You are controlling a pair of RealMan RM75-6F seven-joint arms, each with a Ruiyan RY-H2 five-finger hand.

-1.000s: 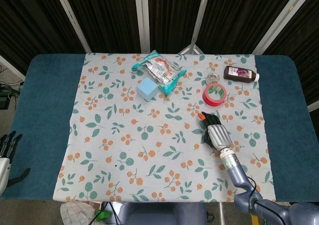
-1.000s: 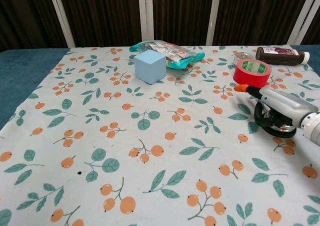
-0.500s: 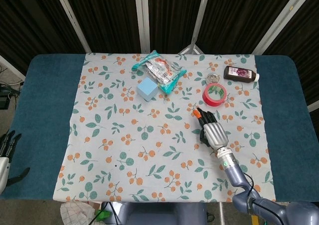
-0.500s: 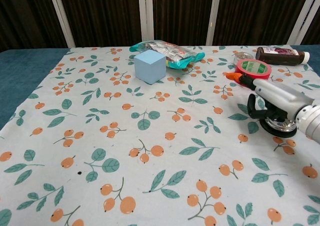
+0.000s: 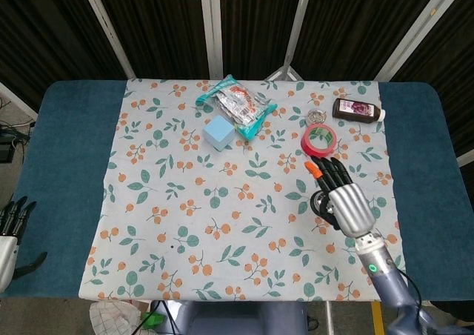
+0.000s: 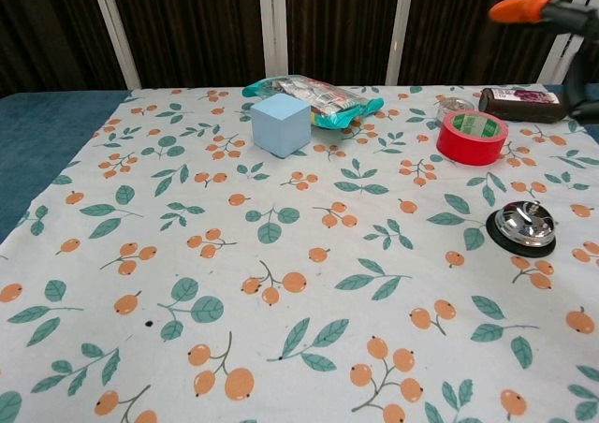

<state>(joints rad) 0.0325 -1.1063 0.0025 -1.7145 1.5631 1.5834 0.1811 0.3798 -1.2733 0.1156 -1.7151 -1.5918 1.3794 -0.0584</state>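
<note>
Head view shows the right hand raised above the flowered cloth, fingers spread and holding nothing, directly over the spot where the call bell sits, so the bell is hidden there; the chest view shows the bell plainly, a shiny metal dome on a black base, standing free on the cloth in front of the red tape roll and apart from it. Only an orange fingertip and parts of the black fingers of that hand show high in the chest view. The bell looks stiff, fairly light, and its polished dome is likely slippery, so a grasp would probably sit best around the black base rim, or a press on the top button. The left hand hangs off the table's left edge with fingers apart, holding nothing. A blue cube, a snack bag and a dark bottle lie further back.
</note>
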